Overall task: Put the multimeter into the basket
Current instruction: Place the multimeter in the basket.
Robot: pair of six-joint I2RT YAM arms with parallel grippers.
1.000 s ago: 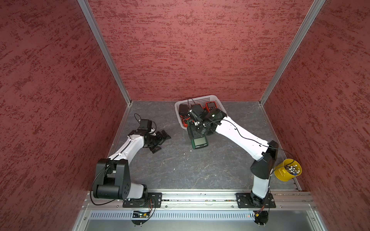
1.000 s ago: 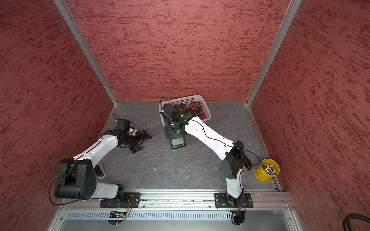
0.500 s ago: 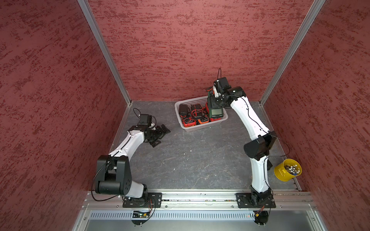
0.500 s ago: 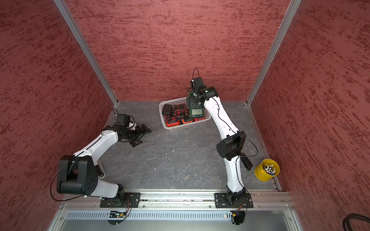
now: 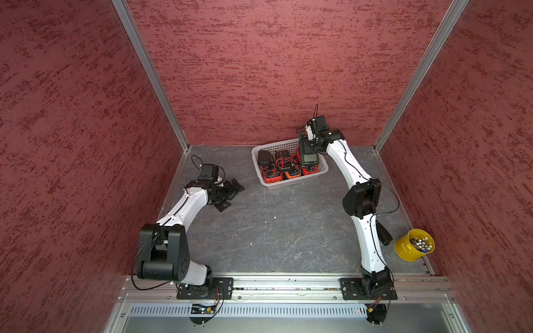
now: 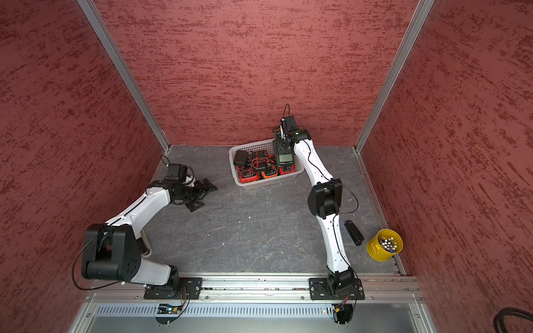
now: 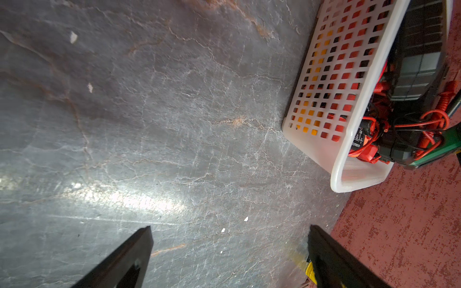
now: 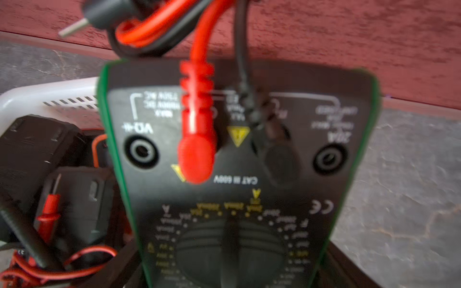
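Observation:
A green multimeter (image 5: pixel 309 158) (image 6: pixel 284 159) with red and black leads hangs over the right end of the white perforated basket (image 5: pixel 288 184) (image 6: pixel 268 183). My right gripper (image 5: pixel 308 150) (image 6: pixel 283 150) is shut on it. The right wrist view shows its dial face (image 8: pixel 237 174) filling the space between the fingers (image 8: pixel 349 269), with the basket rim (image 8: pixel 50 94) behind. I cannot tell whether it touches the meters below. My left gripper (image 5: pixel 232 196) (image 6: pixel 204 196) (image 7: pixel 229 229) stands open and empty over the table, left of the basket (image 7: pixel 331 74).
Several red, orange and black multimeters (image 5: pixel 277 173) with tangled leads lie in the basket. A yellow cup (image 5: pixel 414 245) (image 6: pixel 385 245) of small items sits at the right edge, and a black bar-shaped object (image 6: pixel 354 232) lies beside the right arm. Red walls enclose the grey table.
My right arm has carried the green multimeter from in front of the basket back over the basket's right end. The left arm has shifted slightly.

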